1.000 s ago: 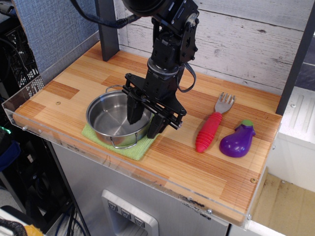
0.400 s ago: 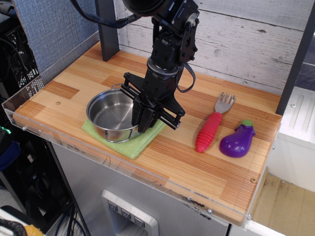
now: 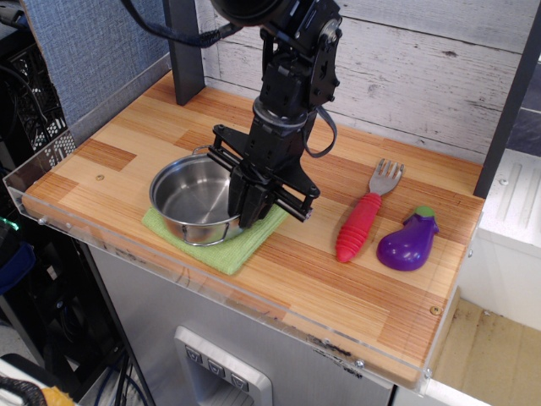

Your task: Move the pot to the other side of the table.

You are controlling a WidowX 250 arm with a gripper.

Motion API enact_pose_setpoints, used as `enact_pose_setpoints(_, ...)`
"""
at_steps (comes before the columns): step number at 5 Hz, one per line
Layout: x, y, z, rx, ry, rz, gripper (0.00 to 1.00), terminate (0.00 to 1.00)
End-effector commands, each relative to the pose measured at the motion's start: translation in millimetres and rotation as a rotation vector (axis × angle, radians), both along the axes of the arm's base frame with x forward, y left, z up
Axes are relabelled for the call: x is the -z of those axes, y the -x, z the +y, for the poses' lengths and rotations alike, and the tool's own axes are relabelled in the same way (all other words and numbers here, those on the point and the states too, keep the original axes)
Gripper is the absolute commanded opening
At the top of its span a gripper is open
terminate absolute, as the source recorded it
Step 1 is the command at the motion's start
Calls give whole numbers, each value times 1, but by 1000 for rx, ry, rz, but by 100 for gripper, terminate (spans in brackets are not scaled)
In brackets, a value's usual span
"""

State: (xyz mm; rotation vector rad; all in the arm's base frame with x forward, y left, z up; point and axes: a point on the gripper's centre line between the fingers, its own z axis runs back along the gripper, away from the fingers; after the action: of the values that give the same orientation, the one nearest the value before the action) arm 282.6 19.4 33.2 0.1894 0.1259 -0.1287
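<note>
The shiny steel pot point(image 3: 193, 196) sits over the green cloth point(image 3: 221, 245) at the front left of the wooden table point(image 3: 279, 271). My black gripper point(image 3: 247, 205) comes down from above and is shut on the pot's right rim, one finger inside the bowl and one outside. The pot looks slightly raised and tilted on the gripper's side. A thin wire handle shows at the pot's far edge; the near-right rim is hidden behind the fingers.
A fork with a red ribbed handle point(image 3: 365, 215) and a purple toy eggplant point(image 3: 408, 241) lie on the right half of the table. A dark post point(image 3: 184, 51) stands at the back left. Clear acrylic edging point(image 3: 101, 241) runs along the front and left.
My gripper has closed from wide open onto the pot's right rim. The pot is still over the cloth.
</note>
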Motion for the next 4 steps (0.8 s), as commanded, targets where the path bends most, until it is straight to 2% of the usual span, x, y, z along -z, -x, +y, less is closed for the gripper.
enact_pose_setpoints(1,-59,-1,19,-67,24,-158,0,0)
enact_pose_setpoints(2,-65,1,39,-104,21,-162,0,0)
enact_pose_setpoints(4,-51,0,91,-189,-2,-126,0,0)
